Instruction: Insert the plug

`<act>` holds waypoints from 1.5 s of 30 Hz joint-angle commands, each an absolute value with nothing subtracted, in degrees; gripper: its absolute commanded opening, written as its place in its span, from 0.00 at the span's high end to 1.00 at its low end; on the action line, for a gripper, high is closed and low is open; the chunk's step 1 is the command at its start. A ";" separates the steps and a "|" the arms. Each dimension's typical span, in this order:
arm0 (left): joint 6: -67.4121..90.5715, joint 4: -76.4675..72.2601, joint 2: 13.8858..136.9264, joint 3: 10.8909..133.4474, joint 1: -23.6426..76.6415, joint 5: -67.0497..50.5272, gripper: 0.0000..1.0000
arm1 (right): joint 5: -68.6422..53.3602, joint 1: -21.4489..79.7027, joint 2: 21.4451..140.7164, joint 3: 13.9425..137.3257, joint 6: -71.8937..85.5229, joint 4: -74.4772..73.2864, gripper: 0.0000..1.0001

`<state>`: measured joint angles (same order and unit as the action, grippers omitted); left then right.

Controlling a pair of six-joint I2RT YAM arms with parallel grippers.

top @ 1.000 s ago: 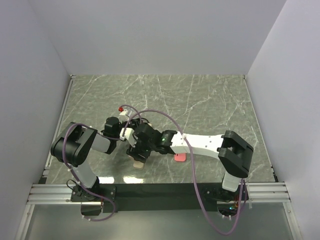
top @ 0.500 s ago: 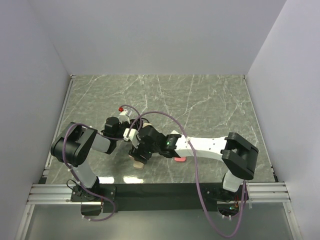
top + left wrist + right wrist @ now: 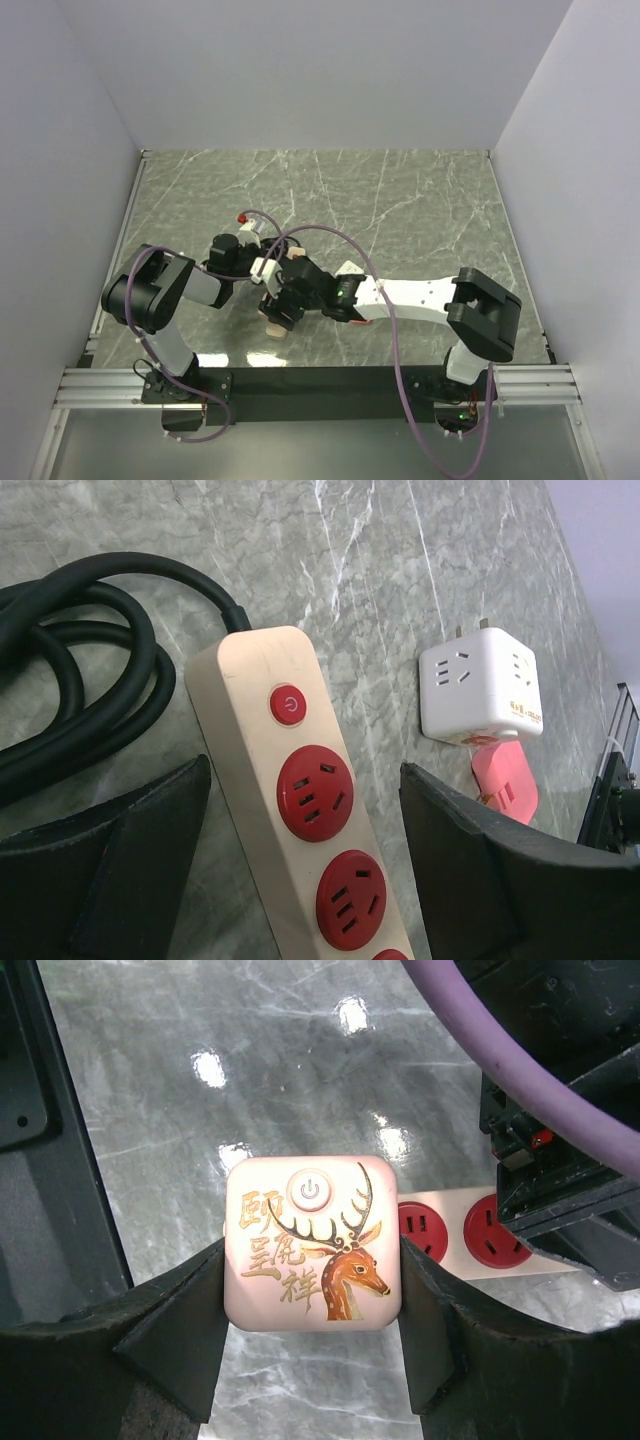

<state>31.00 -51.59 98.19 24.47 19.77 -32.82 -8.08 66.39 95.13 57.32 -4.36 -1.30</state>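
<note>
Pink deer-printed plug (image 3: 312, 1245) is clamped between the 2 fingers of your right gripper (image 3: 312, 1332), close by the beige power strip (image 3: 250, 680), near the bench's near edge, left of centre. Your left gripper (image 3: 305, 865) straddles the strip, spread wide, holding nothing.

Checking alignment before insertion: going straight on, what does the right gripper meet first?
Likely the power strip, visible just behind the deer-printed plug held by the right gripper, though depth is unclear.

power strip (image 3: 312, 790): lower end cut by frame edge | black cord (image 3: 155, 675): runs off left edge
</note>
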 commanded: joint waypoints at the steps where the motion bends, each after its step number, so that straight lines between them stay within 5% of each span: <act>1: 30.50 -49.66 98.17 25.05 20.13 -34.19 0.18 | -18.02 71.54 100.20 50.02 7.46 -14.86 1.00; 45: 28.13 -46.85 96.24 24.26 21.45 -29.71 0.26 | -13.88 80.86 104.77 41.14 25.04 -0.09 1.00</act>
<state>29.52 -49.78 97.47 24.51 21.21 -30.57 7.03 74.24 95.98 47.48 12.75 15.66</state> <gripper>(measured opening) 0.742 0.671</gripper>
